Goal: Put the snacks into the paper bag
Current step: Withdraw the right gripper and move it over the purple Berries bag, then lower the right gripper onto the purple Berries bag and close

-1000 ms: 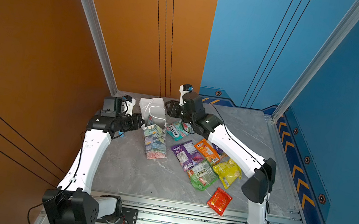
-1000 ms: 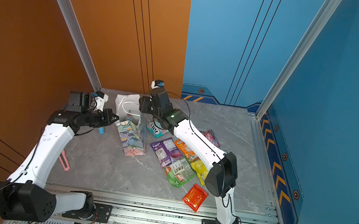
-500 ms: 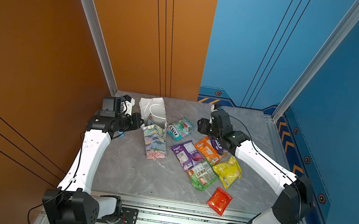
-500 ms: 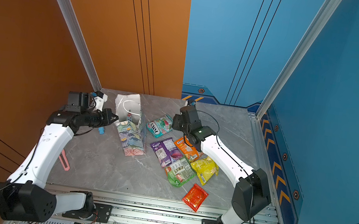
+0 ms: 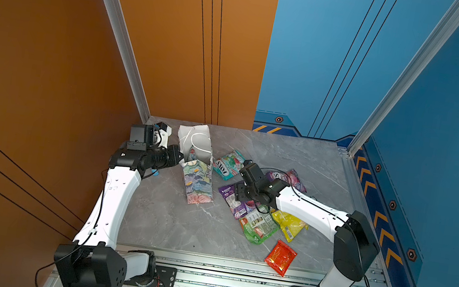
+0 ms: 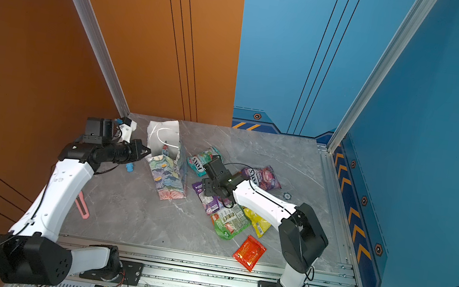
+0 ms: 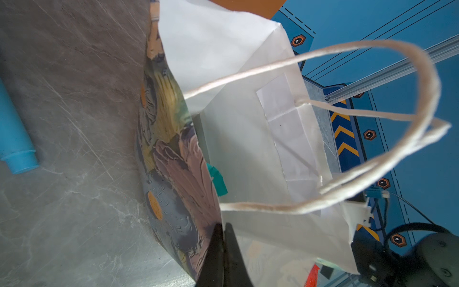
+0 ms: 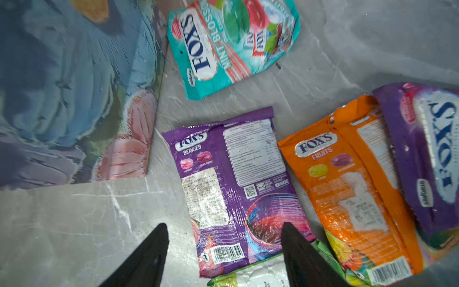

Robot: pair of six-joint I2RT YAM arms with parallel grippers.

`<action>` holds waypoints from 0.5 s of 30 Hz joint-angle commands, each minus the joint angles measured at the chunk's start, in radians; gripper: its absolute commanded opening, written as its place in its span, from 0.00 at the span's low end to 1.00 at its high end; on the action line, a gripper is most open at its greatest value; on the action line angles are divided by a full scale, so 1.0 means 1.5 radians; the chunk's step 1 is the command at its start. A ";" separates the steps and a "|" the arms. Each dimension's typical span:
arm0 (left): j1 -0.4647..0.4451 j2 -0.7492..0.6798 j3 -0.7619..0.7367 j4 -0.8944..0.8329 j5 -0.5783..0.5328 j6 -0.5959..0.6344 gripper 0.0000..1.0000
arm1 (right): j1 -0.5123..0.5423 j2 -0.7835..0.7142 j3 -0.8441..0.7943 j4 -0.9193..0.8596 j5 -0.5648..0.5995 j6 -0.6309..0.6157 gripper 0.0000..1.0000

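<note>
R arm nearer | my right gripper (image 8: 223,227) spread, directly above purple Berries packet (image 8: 231,179) | packet's long axis square to finger line | my left gripper (image 7: 222,231) pinches floral paper bag (image 7: 248,149) rim, just beside packet

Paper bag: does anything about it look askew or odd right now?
Its mouth looks pulled out of square: the left gripper is shut on the paper bag at the rim nearest that arm, holding it open. A teal packet corner shows inside. A light-blue stick, not a snack, lies beside the bag.
</note>
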 commanded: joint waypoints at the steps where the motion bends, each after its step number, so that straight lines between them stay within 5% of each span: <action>1: 0.008 -0.018 -0.010 0.009 0.019 0.000 0.00 | 0.018 0.025 0.018 -0.025 -0.010 -0.025 0.76; 15: 0.011 -0.017 -0.010 0.009 0.024 -0.001 0.00 | 0.054 0.135 0.081 -0.074 0.012 -0.031 0.70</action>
